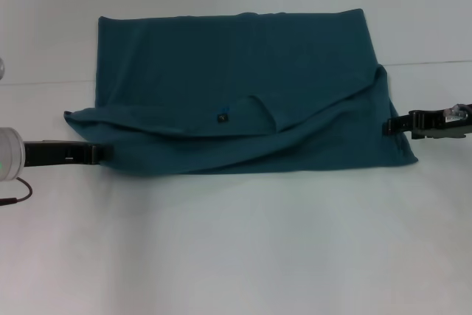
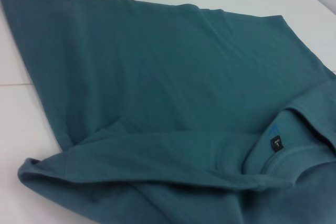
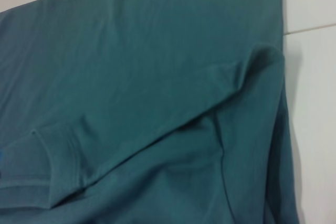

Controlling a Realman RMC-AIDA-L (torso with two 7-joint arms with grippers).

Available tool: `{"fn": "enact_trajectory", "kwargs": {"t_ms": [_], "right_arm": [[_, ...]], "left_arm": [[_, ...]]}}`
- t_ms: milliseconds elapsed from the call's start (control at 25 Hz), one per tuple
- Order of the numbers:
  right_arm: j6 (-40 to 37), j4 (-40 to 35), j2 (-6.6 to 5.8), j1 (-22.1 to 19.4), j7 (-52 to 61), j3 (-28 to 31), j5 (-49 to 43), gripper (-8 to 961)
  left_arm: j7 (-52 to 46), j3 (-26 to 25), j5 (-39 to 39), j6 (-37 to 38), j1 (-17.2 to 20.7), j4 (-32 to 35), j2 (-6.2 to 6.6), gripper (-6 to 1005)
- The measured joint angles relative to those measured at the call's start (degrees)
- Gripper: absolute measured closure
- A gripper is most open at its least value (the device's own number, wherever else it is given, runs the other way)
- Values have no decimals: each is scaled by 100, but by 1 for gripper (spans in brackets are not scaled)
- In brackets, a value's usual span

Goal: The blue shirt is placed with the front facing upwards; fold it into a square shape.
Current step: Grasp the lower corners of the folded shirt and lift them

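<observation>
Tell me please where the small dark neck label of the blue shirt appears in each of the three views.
Head view: the neck label sits near the middle of the blue shirt, on the folded-over layer.
Left wrist view: the label lies at the collar, toward the picture's right edge.
Right wrist view: the label itself is not in it; only the ribbed collar shows.
Shared landmark: the ribbed collar curve, seen in all three.

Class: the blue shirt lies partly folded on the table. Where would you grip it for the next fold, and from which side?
Grip the blue shirt at its two near side edges, from left and right, low along the table. The loose folded layer ends there.
</observation>
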Motion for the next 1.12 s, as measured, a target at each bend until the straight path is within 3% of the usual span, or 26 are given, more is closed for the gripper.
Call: {"fn": "enact_trajectory", "kwargs": {"t_ms": [80,840,1120], "right_arm": [[124,121,0,20,19,-1,2,258],[1120,1152,68,368,-85,-51,39,298],[1107,1135,68,326,-165,-74,51,621]], "left_arm": [[5,0,0,3,0,0,0,997],[25,3,0,5,35,0,-27,997],[25,0,0,-11,36,0,-27,997]]}}
